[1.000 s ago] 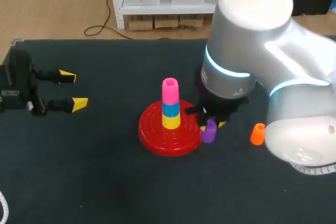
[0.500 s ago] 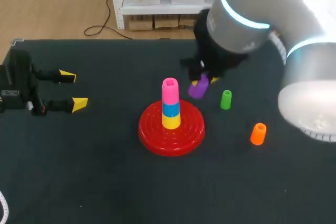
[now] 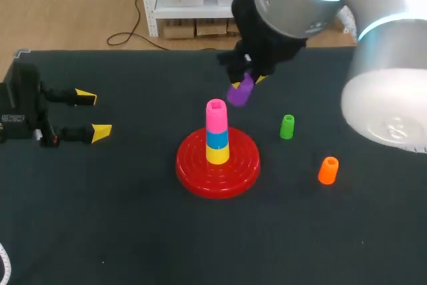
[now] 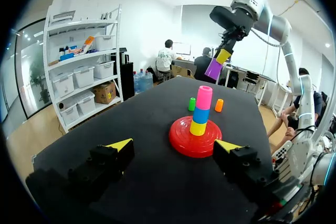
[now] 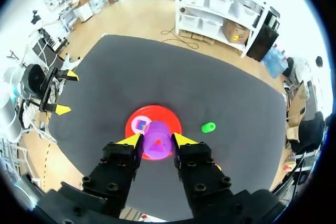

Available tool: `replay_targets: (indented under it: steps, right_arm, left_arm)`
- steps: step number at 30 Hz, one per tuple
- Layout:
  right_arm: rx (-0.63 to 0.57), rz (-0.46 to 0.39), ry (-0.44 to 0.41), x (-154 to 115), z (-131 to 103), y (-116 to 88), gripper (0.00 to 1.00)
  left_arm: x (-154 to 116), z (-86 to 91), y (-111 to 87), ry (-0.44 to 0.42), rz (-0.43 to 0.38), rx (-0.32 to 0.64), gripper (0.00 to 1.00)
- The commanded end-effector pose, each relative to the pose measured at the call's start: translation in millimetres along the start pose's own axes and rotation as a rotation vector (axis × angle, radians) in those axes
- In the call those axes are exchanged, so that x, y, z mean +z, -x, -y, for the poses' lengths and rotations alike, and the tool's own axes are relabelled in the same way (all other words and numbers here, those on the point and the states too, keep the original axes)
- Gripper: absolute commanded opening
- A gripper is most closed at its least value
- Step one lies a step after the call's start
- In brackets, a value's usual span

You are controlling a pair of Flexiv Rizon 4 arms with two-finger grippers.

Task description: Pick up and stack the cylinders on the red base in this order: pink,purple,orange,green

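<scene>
The right gripper (image 5: 157, 141) squeezes the small purple plastic cylinder (image 3: 241, 91) between its fingers, up in the air near the tall pink cylinder (image 3: 215, 117). Pink already sits on the round red base (image 3: 200, 181) (on top of blue and yellow pieces). The little orange cylinder (image 3: 327, 170) and green cylinder (image 3: 287, 127) wait on the table. The left gripper (image 3: 93, 115) is spread wide, holding nothing.

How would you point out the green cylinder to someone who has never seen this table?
Find the red base in the middle, carrying a yellow, blue and pink stack. To its right, two loose cylinders stand on the dark table. The green cylinder is the one nearer the base and farther from the robot; its neighbour is the orange cylinder.
</scene>
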State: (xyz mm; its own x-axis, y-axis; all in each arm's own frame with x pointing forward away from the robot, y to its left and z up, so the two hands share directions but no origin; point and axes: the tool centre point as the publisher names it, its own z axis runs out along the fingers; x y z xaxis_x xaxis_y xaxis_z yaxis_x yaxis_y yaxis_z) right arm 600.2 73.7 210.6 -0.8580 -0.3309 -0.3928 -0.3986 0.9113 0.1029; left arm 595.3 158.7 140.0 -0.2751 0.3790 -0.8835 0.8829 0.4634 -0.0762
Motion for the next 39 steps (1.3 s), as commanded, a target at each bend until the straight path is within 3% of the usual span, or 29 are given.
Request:
replay_targets:
  steps: [1, 24, 39]
  right_arm:
    - [-0.012, -0.022, 0.0, 7, -9, 8, 0.0]
    - [-0.072, -0.096, -0.013, 37, -25, 15, 0.0]
    - [-0.147, -0.185, -0.015, 40, -31, 18, 0.0]
  left_arm:
    - [2, 0.4, -2.3, 0.006, 0.009, 0.004, 1.0]
    - [2, 0.4, -2.3, 0.006, 0.009, 0.004, 1.0]
    - [2, 0.4, -2.3, 0.006, 0.009, 0.004, 1.0]
